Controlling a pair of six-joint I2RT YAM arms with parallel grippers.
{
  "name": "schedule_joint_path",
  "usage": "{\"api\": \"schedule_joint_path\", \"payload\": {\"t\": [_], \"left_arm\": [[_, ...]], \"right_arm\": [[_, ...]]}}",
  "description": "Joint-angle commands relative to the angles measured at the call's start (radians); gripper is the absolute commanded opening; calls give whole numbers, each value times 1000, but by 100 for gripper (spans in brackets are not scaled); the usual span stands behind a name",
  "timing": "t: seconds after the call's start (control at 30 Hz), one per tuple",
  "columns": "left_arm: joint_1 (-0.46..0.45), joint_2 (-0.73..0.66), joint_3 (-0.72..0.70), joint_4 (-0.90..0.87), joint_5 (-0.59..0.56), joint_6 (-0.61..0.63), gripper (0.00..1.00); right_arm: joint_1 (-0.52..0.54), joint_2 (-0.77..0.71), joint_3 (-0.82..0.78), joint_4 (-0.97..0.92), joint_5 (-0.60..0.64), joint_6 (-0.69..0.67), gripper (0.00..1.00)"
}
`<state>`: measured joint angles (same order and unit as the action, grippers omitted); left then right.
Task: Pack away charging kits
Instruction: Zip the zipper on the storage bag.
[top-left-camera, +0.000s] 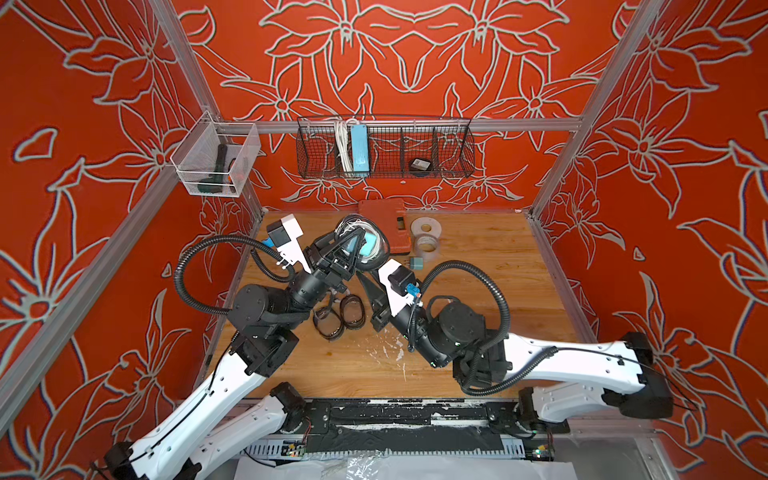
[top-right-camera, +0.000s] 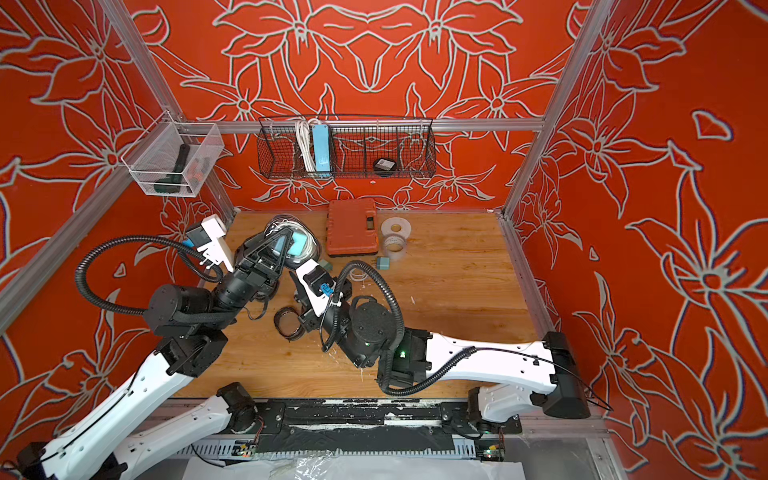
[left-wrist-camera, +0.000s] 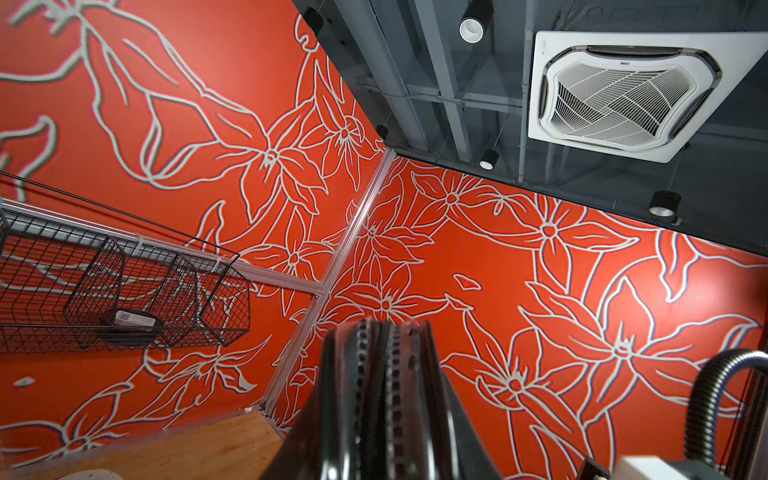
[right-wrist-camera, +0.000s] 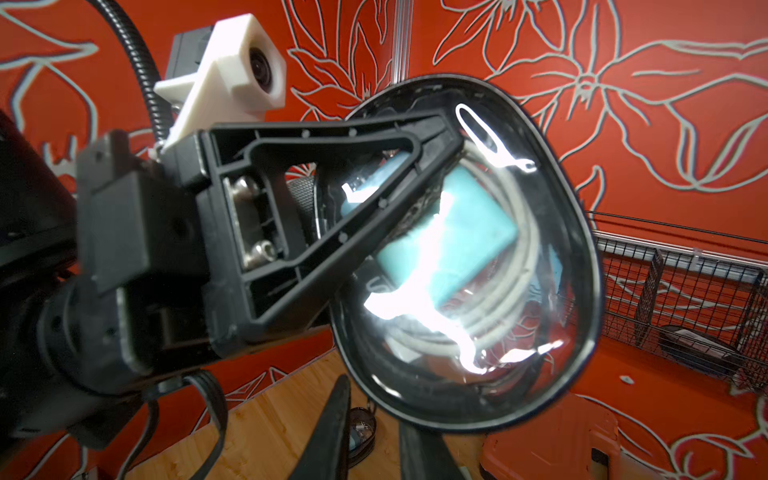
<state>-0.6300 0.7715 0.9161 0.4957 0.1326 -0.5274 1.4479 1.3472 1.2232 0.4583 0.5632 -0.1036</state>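
Right wrist view: the left gripper (right-wrist-camera: 440, 166) pinches a pouch (right-wrist-camera: 557, 357) by its rim, held up near the bench's (top-left-camera: 478, 332) far edge, long axis upright, plug (right-wrist-camera: 457, 245) and cable (right-wrist-camera: 519, 266) inside. The right gripper (right-wrist-camera: 376, 419), slightly parted and seemingly empty, sits just beneath its lower rim. No readable writing.

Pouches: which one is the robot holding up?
The pouch in the left gripper, up in the air near the orange case, with a teal plug and white cable inside. The other pouches lie on the table.
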Motion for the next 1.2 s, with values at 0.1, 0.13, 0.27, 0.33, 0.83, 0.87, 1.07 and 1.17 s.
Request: {"api": "schedule_joint_path", "payload": {"t": [0.1, 0.13, 0.27, 0.33, 0.83, 0.87, 1.07, 1.17], "left_arm": [[-4, -5, 0, 46, 24, 14, 0], [-4, -5, 0, 46, 22, 15, 0], [-4, 0, -2, 46, 22, 17, 0], [-4, 3, 1, 43, 23, 19, 0], [3, -14, -34, 58, -25, -5, 0], [5, -12, -35, 57, -26, -9, 0], [18, 4, -28, 49, -16, -27, 0], [21, 8, -28, 50, -13, -33, 0]], "right_arm": [[-26, 10, 63, -51, -40, 31, 22], [-27, 10, 63, -51, -43, 30, 22], [-30, 8, 60, -44, -53, 25, 19], [-32, 12, 66, -49, -52, 27, 17], [-40, -13, 25, -46, -34, 64, 0], [-41, -26, 6, -41, -33, 69, 0], [-45, -92, -91, -13, -1, 52, 0], [-51, -114, -115, -18, 6, 46, 0]]}}
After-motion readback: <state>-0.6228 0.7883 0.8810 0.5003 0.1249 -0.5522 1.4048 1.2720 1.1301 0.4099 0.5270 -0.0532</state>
